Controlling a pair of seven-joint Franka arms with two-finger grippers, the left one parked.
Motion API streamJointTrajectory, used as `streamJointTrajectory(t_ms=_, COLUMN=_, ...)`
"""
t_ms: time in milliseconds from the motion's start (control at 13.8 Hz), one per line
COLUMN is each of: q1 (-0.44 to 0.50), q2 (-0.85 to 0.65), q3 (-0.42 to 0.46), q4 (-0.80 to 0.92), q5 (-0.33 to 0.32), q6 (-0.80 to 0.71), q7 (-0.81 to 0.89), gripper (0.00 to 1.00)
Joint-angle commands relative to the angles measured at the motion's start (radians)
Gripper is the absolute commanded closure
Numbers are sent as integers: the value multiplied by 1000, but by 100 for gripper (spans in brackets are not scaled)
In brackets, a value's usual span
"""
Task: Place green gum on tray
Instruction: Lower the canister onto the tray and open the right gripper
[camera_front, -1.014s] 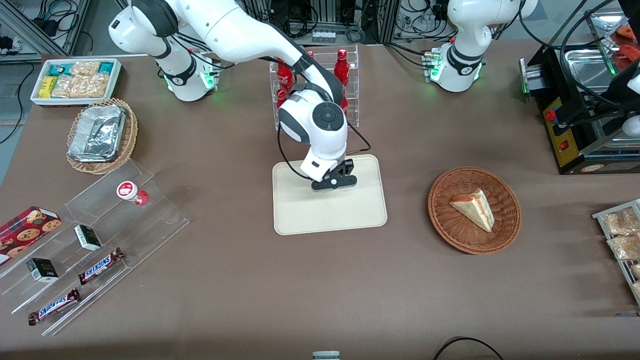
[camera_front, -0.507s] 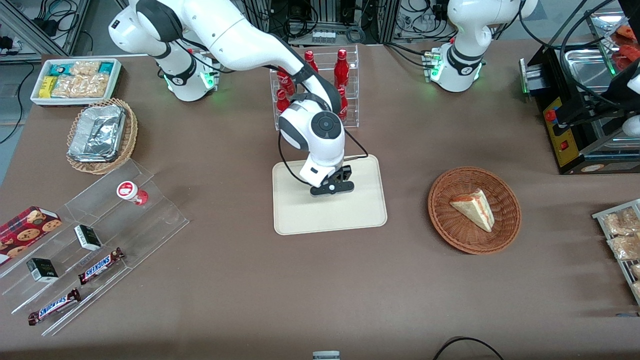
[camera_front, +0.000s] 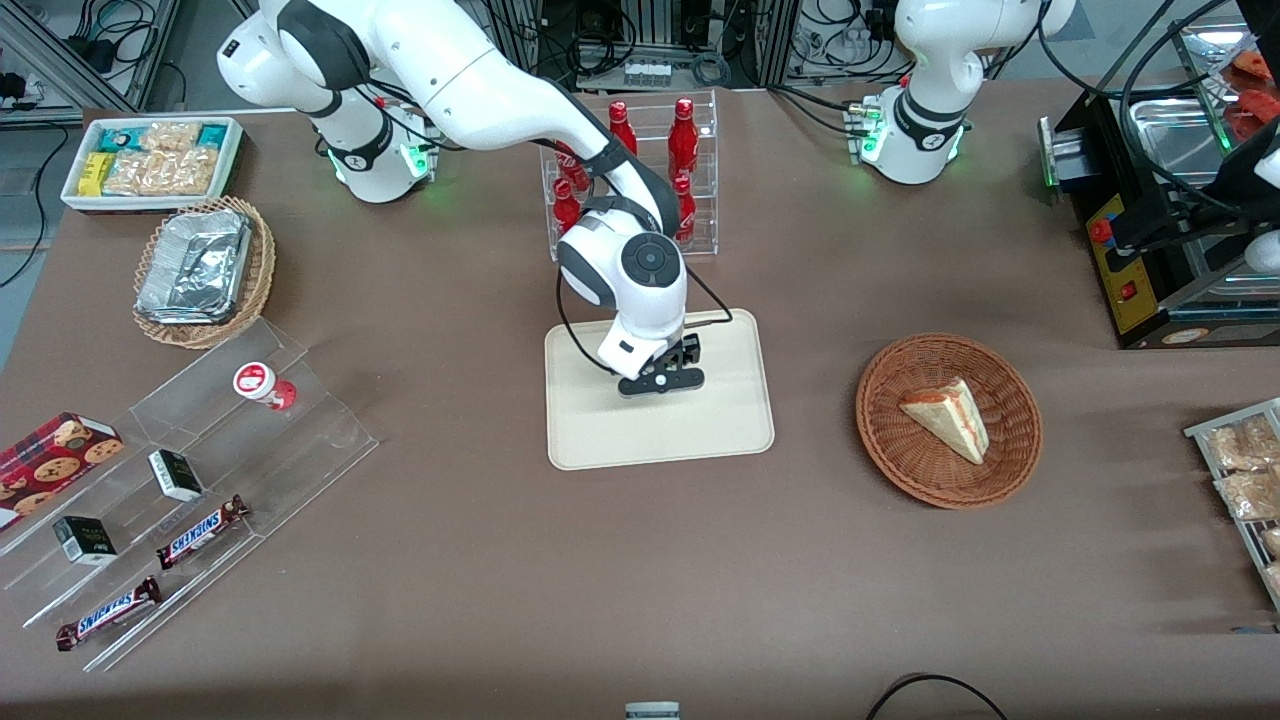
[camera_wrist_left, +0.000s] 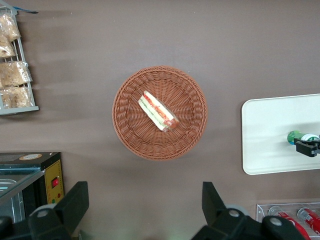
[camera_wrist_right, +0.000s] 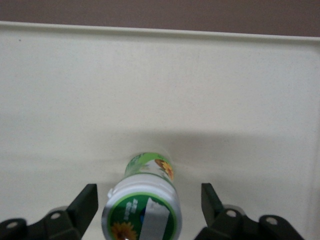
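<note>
Green gum (camera_wrist_right: 145, 205) on tray (camera_wrist_right: 60, 100), btwn wide-open gripper (camera_wrist_right: 147, 207) fingers, untouched.

— What stands nearest you?
— A rack of red bottles (camera_front: 705, 170), farther from the front camera than my gripper (camera_front: 660, 386).
— Toward the parked arm's end?
— A wicker basket (camera_front: 890, 370) holding a sandwich wedge (camera_front: 945, 415).
— And your own end?
— A clear stepped stand (camera_front: 300, 440), carrying a red-lidded bottle (camera_front: 262, 384) and two Snickers bars (camera_front: 200, 530).

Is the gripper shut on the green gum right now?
No: the gripper has its fingers spread clear of the green gum, which stands on the tray.
</note>
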Motion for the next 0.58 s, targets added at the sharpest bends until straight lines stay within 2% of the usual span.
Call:
streamJointTrajectory(t_ms=0, q1=-19, q2=-38, q3=0, q4=-6, q5=1, q6=-8, q7=2, gripper=0)
streamJointTrajectory(t_ms=217, q1=-72, q2=-159, q3=-3, q4=-9, q5=0, q6=-151, q7=-9, gripper=0)
streamJointTrajectory(t_ms=507, q1=-180, q2=-388, q3=-3, q4=-37, q5=1, q6=-391, q7=-125, gripper=0)
